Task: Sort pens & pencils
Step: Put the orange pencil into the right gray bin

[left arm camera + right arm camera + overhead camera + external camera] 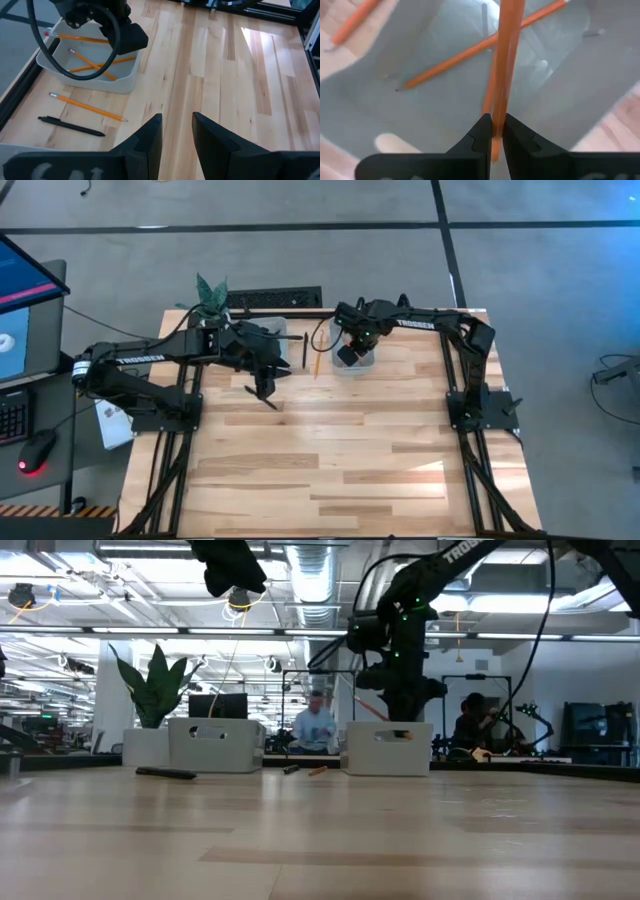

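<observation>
Over the right-hand bin is where my right gripper is parked, clamped tight on one pencil that sticks straight out past the fingertips. My read: this is the drop-off step. To do it clean I'd keep the pencil inside the bin walls, tip it low so it lands flat with the others, and only then let go, otherwise it could bounce off the rim onto the table.

My left gripper hangs above bare wood just in front of the left bin, fingers parted, nothing between them. It's basically waiting.

View-wise: the right wrist camera is the only one that shows the grip itself, plus a couple of pencils already lying in the bin. The left wrist camera gives what that one can't: a stray pencil and a black pen lying side by side on the table, just outside the bin, so there's still sorting left. From the top both show as thin sticks between the two bins. The low camera mostly gives height, with my right arm sitting right over the bin top.
</observation>
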